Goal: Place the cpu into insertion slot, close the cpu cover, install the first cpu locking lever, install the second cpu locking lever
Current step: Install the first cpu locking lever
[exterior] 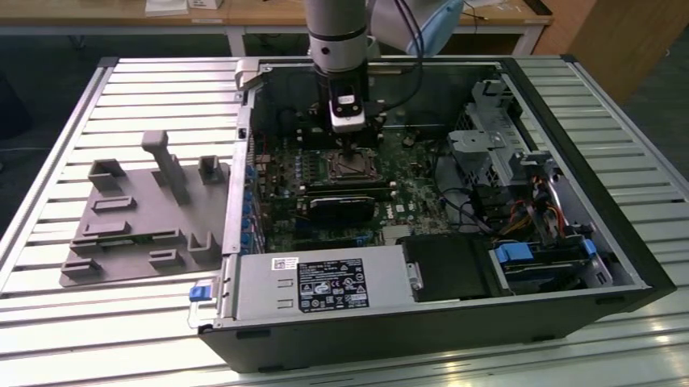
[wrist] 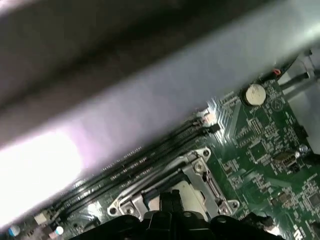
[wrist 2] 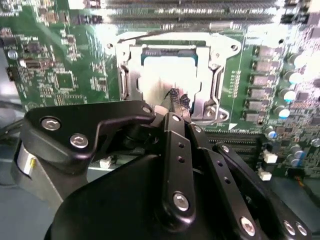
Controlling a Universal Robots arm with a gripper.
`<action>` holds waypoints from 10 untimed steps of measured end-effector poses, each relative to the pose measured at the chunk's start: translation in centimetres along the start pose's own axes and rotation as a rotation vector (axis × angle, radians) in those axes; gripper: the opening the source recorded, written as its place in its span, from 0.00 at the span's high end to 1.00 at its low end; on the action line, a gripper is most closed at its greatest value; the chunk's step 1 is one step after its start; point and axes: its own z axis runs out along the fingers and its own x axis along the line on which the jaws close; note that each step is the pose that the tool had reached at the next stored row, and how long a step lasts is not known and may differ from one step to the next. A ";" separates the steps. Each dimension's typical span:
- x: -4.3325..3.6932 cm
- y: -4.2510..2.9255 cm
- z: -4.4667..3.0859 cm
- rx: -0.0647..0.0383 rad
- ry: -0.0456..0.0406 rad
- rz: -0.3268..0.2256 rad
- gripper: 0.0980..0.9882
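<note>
In the second wrist view the insertion slot (wrist 2: 215,82) sits in the green circuit board, and the cpu (wrist 2: 167,70) lies flat inside it, pale face up. The silvery cpu cover (wrist 2: 125,75) lies down around the chip, framing it. My gripper (wrist 2: 176,98) hovers right over the near edge of the socket, its two fingertips pressed together with nothing visible between them. The exterior view shows the gripper (exterior: 352,139) pointing straight down just above the insertion slot (exterior: 351,165). The first wrist view catches the cpu cover (wrist: 200,175) and the dark fingers (wrist: 170,199) over it.
The open computer case (exterior: 560,266) lies on a slatted table. A black card (exterior: 344,205) sits just in front of the socket, long memory slots (wrist 2: 200,6) behind it. A drive cage and cables (exterior: 517,177) fill the exterior view's right. A grey fixture (exterior: 140,218) stands outside the case.
</note>
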 end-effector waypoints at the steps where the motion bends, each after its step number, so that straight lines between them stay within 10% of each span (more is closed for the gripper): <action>1: -0.10 -0.15 0.01 0.002 0.0007 0.000 0.99; 10: -0.26 -0.40 0.04 0.010 -0.0004 -0.001 0.99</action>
